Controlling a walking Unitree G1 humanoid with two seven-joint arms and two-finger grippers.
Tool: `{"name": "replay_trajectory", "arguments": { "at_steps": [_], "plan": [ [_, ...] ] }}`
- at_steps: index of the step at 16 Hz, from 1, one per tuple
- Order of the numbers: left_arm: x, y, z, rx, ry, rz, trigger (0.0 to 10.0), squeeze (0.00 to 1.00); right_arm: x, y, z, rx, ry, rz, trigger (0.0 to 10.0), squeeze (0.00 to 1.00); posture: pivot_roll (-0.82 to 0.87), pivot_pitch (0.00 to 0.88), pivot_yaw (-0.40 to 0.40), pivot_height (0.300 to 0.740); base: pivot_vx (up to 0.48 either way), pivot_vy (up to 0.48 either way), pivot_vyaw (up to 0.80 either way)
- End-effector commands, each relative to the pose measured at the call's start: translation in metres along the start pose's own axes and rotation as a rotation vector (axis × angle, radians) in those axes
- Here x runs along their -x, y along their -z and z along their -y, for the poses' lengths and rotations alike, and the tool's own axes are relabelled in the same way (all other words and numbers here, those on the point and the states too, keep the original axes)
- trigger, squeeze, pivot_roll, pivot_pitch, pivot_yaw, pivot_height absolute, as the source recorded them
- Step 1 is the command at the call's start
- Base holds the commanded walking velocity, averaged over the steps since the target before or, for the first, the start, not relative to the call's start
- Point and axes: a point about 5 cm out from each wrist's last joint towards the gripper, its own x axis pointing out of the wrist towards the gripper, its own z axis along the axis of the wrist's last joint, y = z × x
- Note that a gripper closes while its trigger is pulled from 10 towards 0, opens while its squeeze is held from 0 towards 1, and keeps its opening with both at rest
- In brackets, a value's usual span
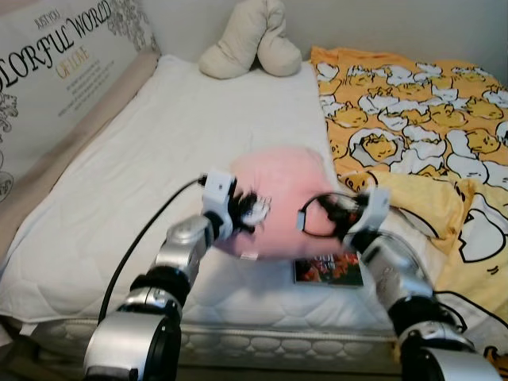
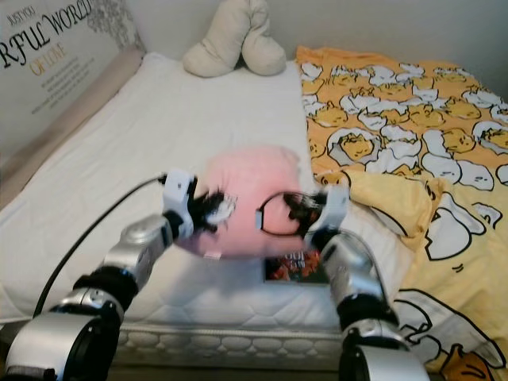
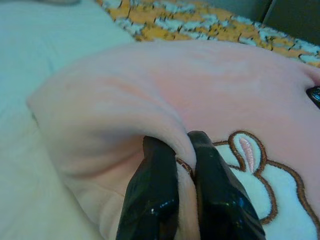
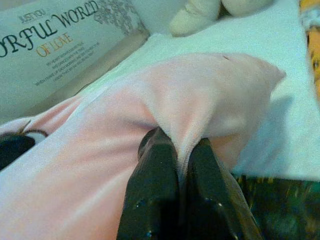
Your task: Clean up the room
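A pink plush cushion [image 1: 282, 190] with a white embroidered figure is held above the front of the white mattress [image 1: 159, 159]. My left gripper [image 1: 248, 213] is shut on a fold of its left side; the left wrist view has both fingers [image 3: 155, 195] pinching pink fabric [image 3: 165, 95]. My right gripper [image 1: 321, 213] is shut on its right side, and its fingers [image 4: 155, 195] squeeze a ridge of the pink cushion [image 4: 200, 100] in the right wrist view. The cushion looks blurred.
A small dark book or case [image 1: 328, 271] lies on the mattress under the cushion. A yellow patterned blanket [image 1: 413, 119] covers the bed's right half. A beige plush [image 1: 250, 44] sits at the head. A printed board [image 1: 63, 71] leans along the left.
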Motion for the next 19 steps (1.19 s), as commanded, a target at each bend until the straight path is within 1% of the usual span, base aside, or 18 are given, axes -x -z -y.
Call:
{"name": "replay_trajectory", "arguments": {
  "at_steps": [1, 2, 3, 4, 5, 6, 7, 9, 10, 12, 14, 17, 19],
  "plan": [
    [-0.005, -0.010, 0.009, -0.026, 0.050, 0.043, 0.0, 0.00, 0.000, -0.006, 0.000, 0.092, -0.015, 0.006, 0.0, 0.00, 0.06, 0.000, 0.040, 0.740, 0.000, 0.000, 0.00],
    [-0.008, -0.010, 0.015, -0.030, 0.058, 0.049, 0.0, 0.00, 0.003, -0.005, 0.004, 0.156, 0.009, -0.033, 0.0, 0.00, 0.06, 0.000, 0.039, 0.740, 0.000, 0.000, 0.00],
    [-0.009, -0.009, 0.019, -0.052, 0.049, 0.052, 10.0, 0.00, 0.006, -0.001, 0.007, 0.183, 0.034, -0.068, 10.0, 0.00, 0.06, 0.000, 0.038, 0.740, 0.000, 0.000, 0.00],
    [-0.010, -0.009, 0.020, -0.062, 0.042, 0.055, 10.0, 0.00, 0.007, 0.000, 0.007, 0.184, 0.042, -0.077, 10.0, 0.00, 0.06, 0.000, 0.038, 0.740, 0.000, 0.000, 0.00],
    [-0.011, -0.009, 0.021, -0.020, 0.000, 0.072, 10.0, 0.00, 0.009, 0.006, 0.008, 0.166, 0.059, -0.087, 10.0, 0.00, 0.06, 0.000, 0.041, 0.740, 0.000, 0.000, 0.00],
    [-0.012, -0.010, 0.020, -0.006, -0.014, 0.081, 10.0, 0.00, 0.010, 0.008, 0.008, 0.159, 0.065, -0.083, 10.0, 0.00, 0.06, 0.000, 0.043, 0.740, 0.000, 0.000, 0.00],
    [-0.013, -0.013, 0.021, 0.029, -0.042, 0.109, 10.0, 0.00, 0.010, 0.010, 0.005, 0.156, 0.065, -0.071, 10.0, 0.00, 0.06, 0.000, 0.046, 0.740, 0.000, 0.480, 0.00],
    [-0.014, -0.019, 0.021, 0.042, -0.079, 0.144, 10.0, 0.00, 0.007, 0.004, 0.000, 0.180, 0.066, -0.031, 10.0, 0.00, 0.06, 0.000, 0.050, 0.740, 0.000, 0.480, 0.00],
    [-0.014, -0.021, 0.020, 0.045, -0.094, 0.162, 10.0, 0.00, 0.005, -0.003, -0.001, 0.200, 0.070, 0.003, 10.0, 0.00, 0.06, 0.000, 0.050, 0.740, 0.000, 0.480, 0.40],
    [-0.014, -0.025, 0.019, 0.051, -0.121, 0.198, 10.0, 0.00, -0.001, -0.013, -0.003, 0.246, 0.063, 0.015, 10.0, 0.00, 0.06, 0.000, 0.050, 0.740, 0.000, 0.480, 0.23],
    [-0.014, -0.026, 0.021, 0.052, -0.125, 0.206, 10.0, 0.00, -0.004, -0.015, -0.006, 0.252, 0.044, 0.016, 10.0, 0.00, 0.07, 0.000, 0.041, 0.740, 0.000, 0.480, 0.00],
    [-0.013, -0.021, 0.029, 0.037, -0.122, 0.214, 10.0, 0.00, -0.008, -0.014, -0.012, 0.247, 0.017, 0.015, 10.0, 0.00, 0.09, 0.000, 0.027, 0.740, 0.000, 0.480, 0.00],
    [-0.012, -0.019, 0.030, 0.022, -0.137, 0.214, 10.0, 0.00, -0.010, -0.013, -0.014, 0.249, 0.006, 0.005, 10.0, 0.00, 0.10, 0.000, 0.024, 0.740, 0.000, 0.480, 0.00]
  ]
}}
